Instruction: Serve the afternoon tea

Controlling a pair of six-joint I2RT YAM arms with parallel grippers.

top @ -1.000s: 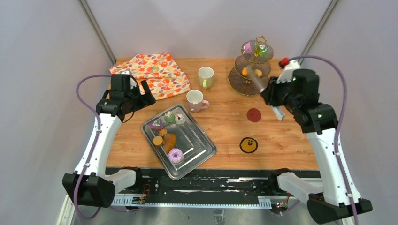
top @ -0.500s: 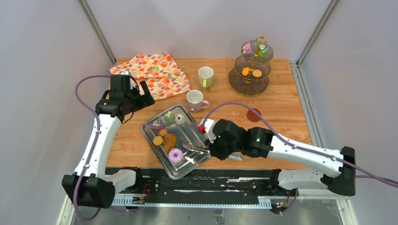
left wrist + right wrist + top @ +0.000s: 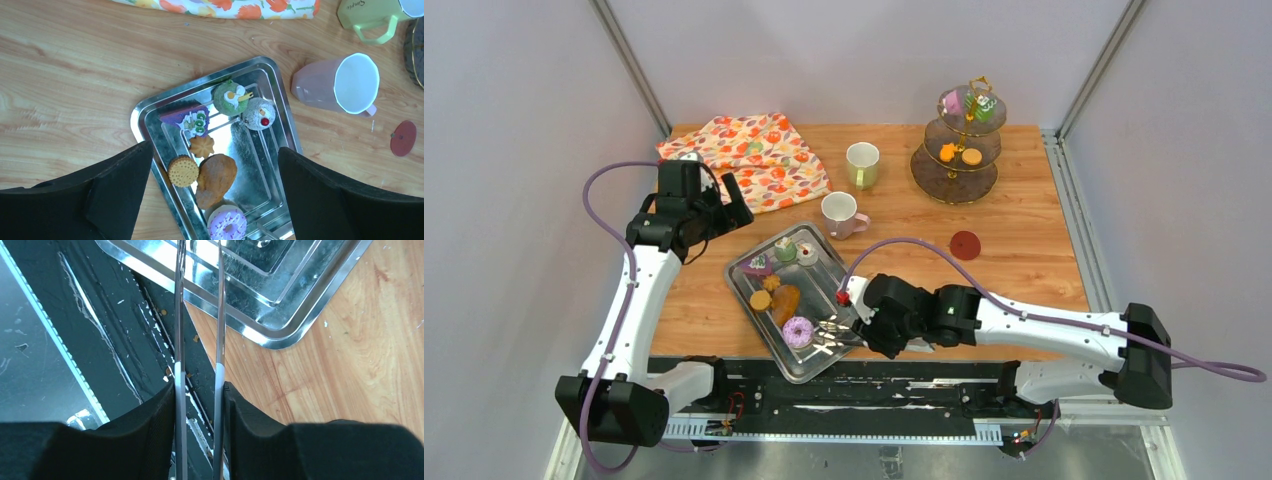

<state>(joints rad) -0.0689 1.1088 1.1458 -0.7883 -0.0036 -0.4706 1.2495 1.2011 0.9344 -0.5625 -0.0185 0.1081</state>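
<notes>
1. Metal at the near edge: tongs (image 3: pixel 178 315) pinched between the fingers of right gripper (image 3: pixel 198 407), both blades reaching over the rim of tray (image 3: pixel 742 300).
2. On tray's near end, pink-iced donut (image 3: pixel 798 331) just beside the tong tips; behind it brown pastry (image 3: pixel 215 177), orange cookies (image 3: pixel 183 171), purple cake (image 3: pixel 190 117), green cake (image 3: pixel 230 97).
3. Left of the tray and slightly beyond, left gripper (image 3: pixel 214 147) hovering, fingers spread wide.
4. Past the tray, pink mug (image 3: pixel 839 213) standing on the wood; farther back, pale-green mug (image 3: pixel 862 164).
5. Far right, tiered stand (image 3: pixel 951 190) carrying more pastries; far left, floral cloth (image 3: pixel 754 155).
</notes>
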